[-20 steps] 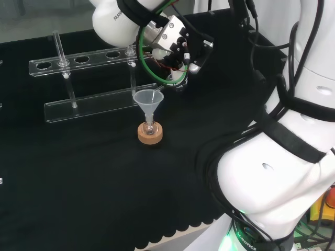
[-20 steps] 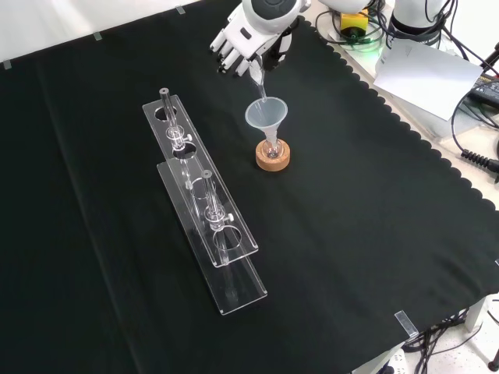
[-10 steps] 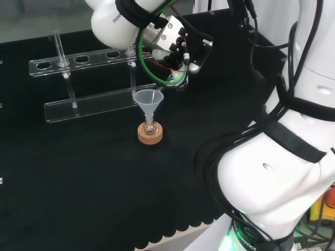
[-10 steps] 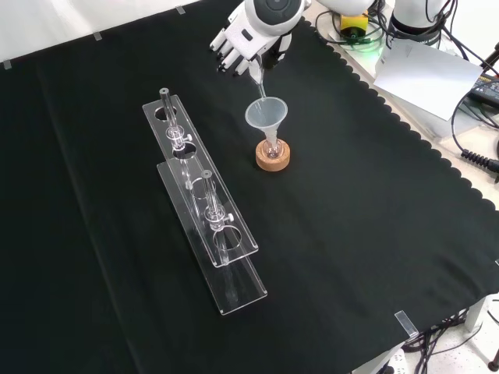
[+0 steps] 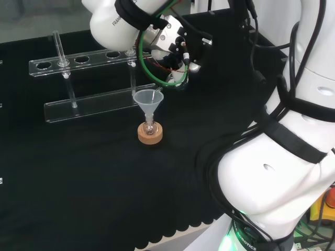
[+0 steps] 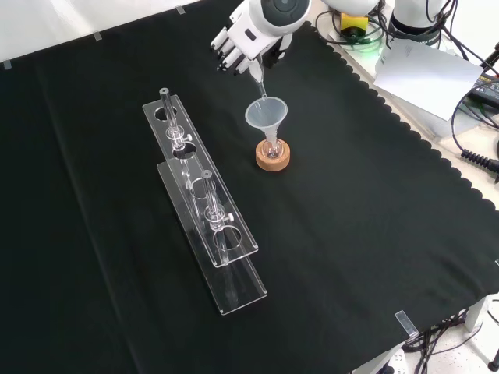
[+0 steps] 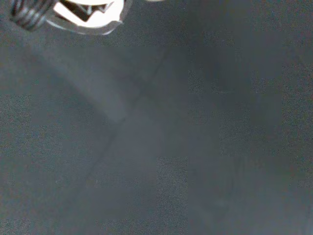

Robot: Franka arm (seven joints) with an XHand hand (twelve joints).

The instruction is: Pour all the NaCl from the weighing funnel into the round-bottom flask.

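The black and white hand [image 6: 243, 40] is gripping the clear glass weighing funnel [image 6: 257, 78] in curled fingers, spout tilting into the translucent plastic funnel [image 6: 267, 115] atop the small round-bottom flask [image 6: 272, 147] on its cork ring stand [image 6: 274, 158]. Best keeping the spout centred over the funnel mouth, tipping slowly.

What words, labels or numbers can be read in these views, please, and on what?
Upper arm link: dark lettering, cut off by cables; not fully readable.
Arm base ring: small print, too blurred to read.
Funnel, rack, cork stand: no markings visible.
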